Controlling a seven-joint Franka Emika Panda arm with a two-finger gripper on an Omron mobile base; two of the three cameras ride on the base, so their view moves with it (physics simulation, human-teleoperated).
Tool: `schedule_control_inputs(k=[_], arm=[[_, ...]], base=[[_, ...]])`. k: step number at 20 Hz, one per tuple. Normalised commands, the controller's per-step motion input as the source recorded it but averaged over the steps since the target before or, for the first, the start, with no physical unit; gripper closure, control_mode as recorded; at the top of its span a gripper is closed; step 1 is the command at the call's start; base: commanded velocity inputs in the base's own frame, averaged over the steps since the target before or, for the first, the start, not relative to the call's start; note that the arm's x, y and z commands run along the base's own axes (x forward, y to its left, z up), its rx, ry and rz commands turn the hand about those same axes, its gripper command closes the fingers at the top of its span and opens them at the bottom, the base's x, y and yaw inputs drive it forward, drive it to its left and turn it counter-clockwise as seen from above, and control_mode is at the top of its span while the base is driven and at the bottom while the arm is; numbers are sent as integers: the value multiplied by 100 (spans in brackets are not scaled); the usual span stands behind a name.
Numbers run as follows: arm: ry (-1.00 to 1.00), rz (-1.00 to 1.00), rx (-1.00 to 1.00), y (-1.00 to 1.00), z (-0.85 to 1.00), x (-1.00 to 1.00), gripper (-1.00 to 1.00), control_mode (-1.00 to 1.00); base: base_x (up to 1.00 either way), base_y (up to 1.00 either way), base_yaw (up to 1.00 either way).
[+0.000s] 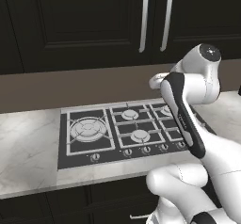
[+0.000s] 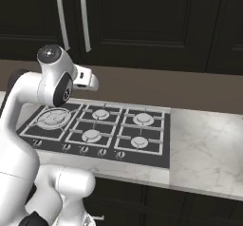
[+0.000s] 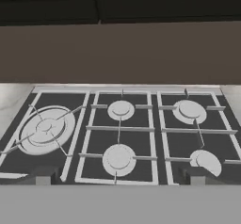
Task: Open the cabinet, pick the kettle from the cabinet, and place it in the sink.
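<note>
Hovering over the hob at centre frame, the gripper stands apart, empty. The cabinet, shut, fills the top; misjudging its handles risks striking the door.

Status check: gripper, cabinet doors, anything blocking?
Gripper open, empty, above gas hob. Cabinet doors shut, handles untouched. Nothing in the way.

Cabinet doors closed, contents hidden; tops cut off. Arm hides hob right burners.
</note>
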Motion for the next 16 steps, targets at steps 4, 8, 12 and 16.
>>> schedule_control_inputs(k=[4,8,12,16], arm=[[9,0,5,-9,33,0,-100,-100],[9,0,4,-10,34,0,-100,-100],[6,-4,0,-7,34,1,-100,-100],[-1,0,0,-1,27,6,-100,-100]], base=[[0,0,0],[0,0,0],[0,0,0],[0,0,0]])
